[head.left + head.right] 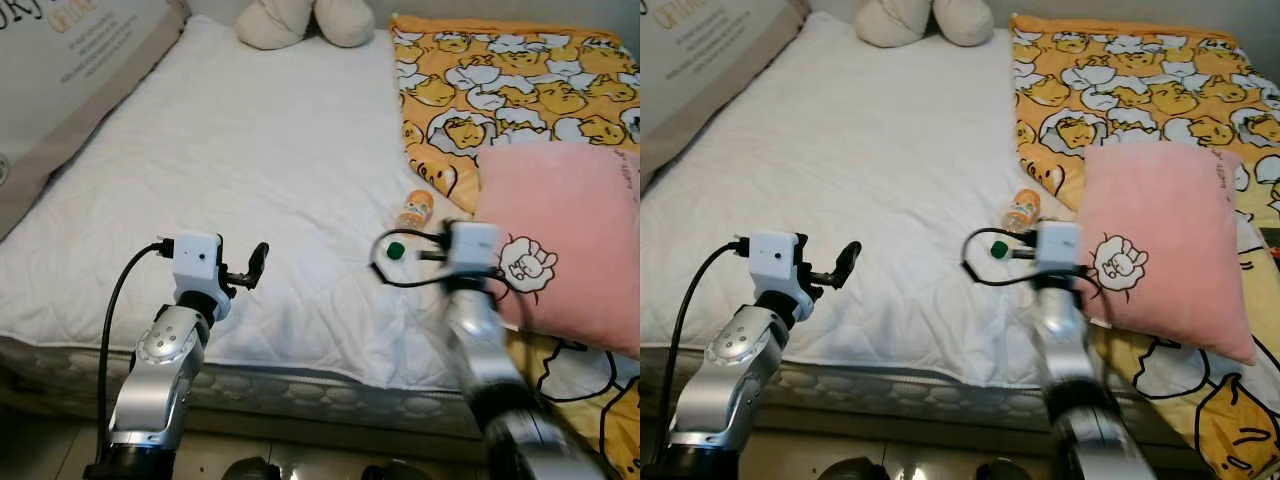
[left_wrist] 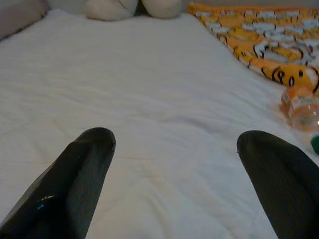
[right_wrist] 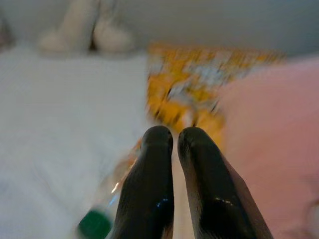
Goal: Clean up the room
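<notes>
Orange bottle (image 1: 413, 210) – on its side, green cap

Mattress (image 1: 250, 170) plain white, faintly quilted, its side panel (image 1: 300, 392) a grey-beige scroll pattern. Blanket (image 1: 520, 90) along the bed's right edge orange-yellow, printed with white-and-yellow cartoon egg figures outlined in black. Pillow (image 1: 565, 240) pink, with a small white cartoon figure drawn in black near its corner. Bottle (image 1: 413, 212) clear with orange label and green cap. Soft toy (image 1: 305, 20) at the head edge cream. Arms silver, wrist camera housings white, fingers (image 2: 75, 184) black.
</notes>
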